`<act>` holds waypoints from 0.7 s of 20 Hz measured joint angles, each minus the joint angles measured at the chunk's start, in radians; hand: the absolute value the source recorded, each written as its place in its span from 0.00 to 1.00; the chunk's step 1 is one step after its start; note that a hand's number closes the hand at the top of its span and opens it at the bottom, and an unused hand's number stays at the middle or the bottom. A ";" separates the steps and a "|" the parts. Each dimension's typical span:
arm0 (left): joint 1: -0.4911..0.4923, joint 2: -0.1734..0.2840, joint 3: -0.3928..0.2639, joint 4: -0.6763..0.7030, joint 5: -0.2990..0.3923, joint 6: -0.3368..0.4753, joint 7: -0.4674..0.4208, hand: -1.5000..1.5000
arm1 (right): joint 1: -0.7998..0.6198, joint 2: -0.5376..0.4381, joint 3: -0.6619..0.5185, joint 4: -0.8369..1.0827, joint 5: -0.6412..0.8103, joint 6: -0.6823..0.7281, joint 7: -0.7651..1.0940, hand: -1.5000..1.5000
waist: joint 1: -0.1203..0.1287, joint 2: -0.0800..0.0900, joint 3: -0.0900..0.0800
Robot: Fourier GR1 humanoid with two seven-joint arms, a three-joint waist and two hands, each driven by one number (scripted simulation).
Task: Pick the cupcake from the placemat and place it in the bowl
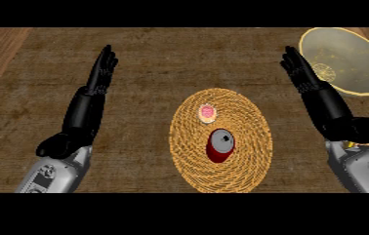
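Both my hands, left [101,73] and right [299,73], are open with straight fingers.
Cupcake [207,112] sits on placemat [245,170]; bowl [346,58] is far right.

Woven straw-like placemat [220,140], perhaps wooden counter [158,58]

No text to read anywhere, no label, no brand, no number, no sign, the cupcake [207,112] shows plain, the placemat [249,146] only woven rings, the bowl [344,48] only a round gold pattern
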 measured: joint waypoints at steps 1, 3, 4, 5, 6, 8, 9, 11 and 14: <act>-0.006 0.001 0.007 0.003 0.002 -0.012 0.012 0.50 | 0.000 0.017 -0.003 -0.011 0.010 -0.021 0.018 1.00 | -0.001 0.001 0.000; 0.018 0.009 -0.004 -0.005 0.015 -0.043 0.031 0.50 | -0.005 0.066 0.006 -0.017 0.052 -0.112 0.054 1.00 | 0.001 0.001 -0.002; 0.023 0.009 -0.012 0.002 0.024 -0.061 0.042 0.50 | -0.011 0.092 0.008 -0.021 0.072 -0.166 0.080 1.00 | -0.001 0.001 -0.003; 0.030 0.013 -0.017 0.017 0.036 -0.082 0.051 0.50 | -0.005 0.120 0.014 -0.021 0.099 -0.224 0.091 1.00 | -0.005 0.002 -0.003; 0.051 0.014 -0.033 0.020 0.043 -0.099 0.060 0.50 | -0.002 0.146 0.015 -0.023 0.124 -0.285 0.109 1.00 | -0.005 0.002 -0.004; 0.070 0.016 -0.050 0.031 0.059 -0.124 0.078 0.50 | 0.015 0.085 0.037 0.035 0.235 -0.347 0.158 1.00 | -0.014 0.005 -0.013; 0.080 0.015 -0.062 0.032 0.070 -0.143 0.088 0.50 | 0.017 0.110 0.054 0.056 0.273 -0.401 0.192 0.00 | -0.009 0.006 -0.012; 0.089 0.021 -0.067 0.031 0.095 -0.178 0.108 0.50 | 0.016 0.198 0.087 0.094 0.328 -0.505 0.222 0.00 | 0.000 0.007 -0.009; 0.097 0.009 -0.075 0.055 0.102 -0.206 0.114 0.50 | -0.053 0.285 0.147 0.166 0.448 -0.605 0.301 0.00 | 0.005 0.006 -0.006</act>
